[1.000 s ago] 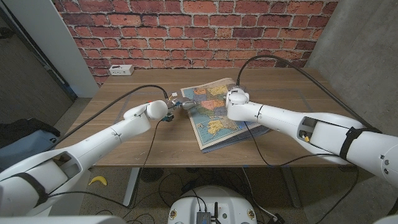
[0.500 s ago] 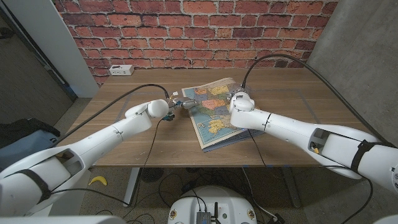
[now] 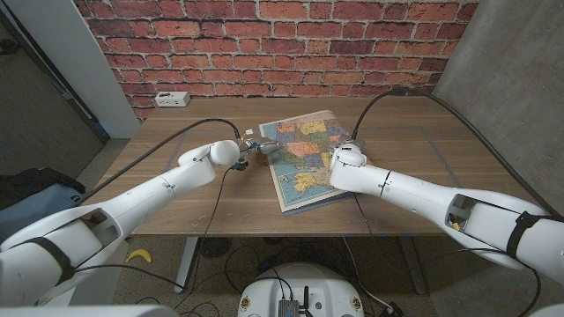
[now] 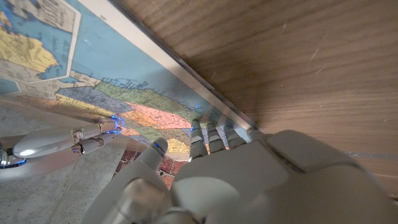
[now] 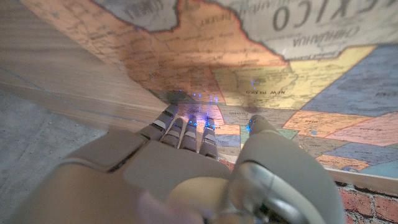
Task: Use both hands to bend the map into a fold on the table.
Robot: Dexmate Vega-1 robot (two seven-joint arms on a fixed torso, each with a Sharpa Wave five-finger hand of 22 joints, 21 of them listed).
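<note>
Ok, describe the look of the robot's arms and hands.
Both arms are glossy white, rounded shells with black bands and a ball-like wrist. A black cable loops from each wrist. The left hand and right hand are pale beige-grey, with segmented metallic fingers carrying small blue lights.

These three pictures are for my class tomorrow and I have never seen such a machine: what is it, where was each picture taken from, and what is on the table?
It is a two-armed robot with human-like hands, standing at a wooden table. The wide picture comes from a camera on its head; the two close-ups come from cameras on its wrists, looking along each hand. A colourful map lies on the table. The left hand touches the map's left edge, and the right hand is on its right part. Neither close-up plainly shows a grip. A white socket strip lies near the brick wall.
</note>
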